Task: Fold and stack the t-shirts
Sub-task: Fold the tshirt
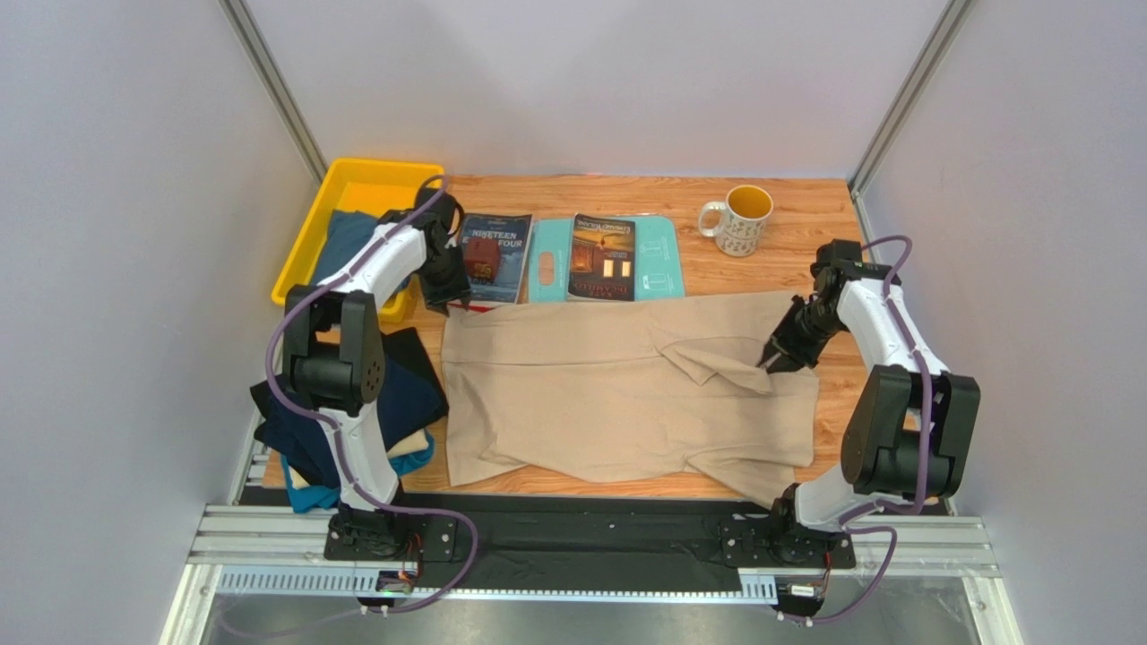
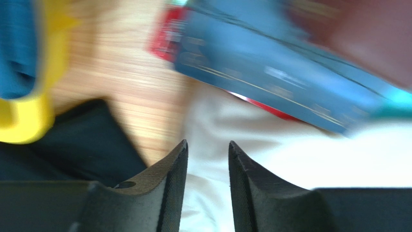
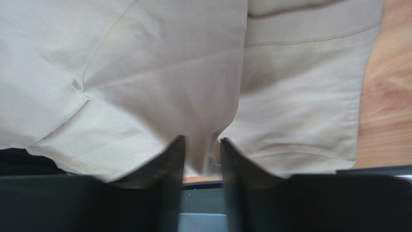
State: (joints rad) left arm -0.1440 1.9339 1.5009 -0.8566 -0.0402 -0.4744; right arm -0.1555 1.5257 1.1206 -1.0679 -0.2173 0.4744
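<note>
Wood-grain tabletop between plain grey walls, seen from above and from both wrists.

Hidden or unclear:
- Blue t-shirt in the yellow tray: partly covered by the left arm.
- Navy t-shirt at the table's left near edge: overlapped by the left arm, with teal and tan cloth edges showing beneath it; those lower items cannot be identified further.
- Left wrist view: heavily blurred; the book's lettering is unreadable there.
- Light-teal board: partly covered by a dark book.
- Right wrist view: the beige t-shirt fills nearly the whole picture and is cut off on two sides.

Pincers:
- Left gripper: jaws a narrow gap apart, pale cloth showing in the gap; the cloth is not pinched but merely below.
- Right gripper: jaws slightly apart and opening, a raised fold of the beige cloth showing between the fingers.

Position of the task item:
- Beige t-shirt: spread across the table's middle, creased. Its far left corner lies at the left gripper, just in front of the "Nineteen Eighty-Four" book. Its right side, near the collar fold, is at the right gripper.
- Yellow-lined mug: far right, well apart from the shirt.
</note>
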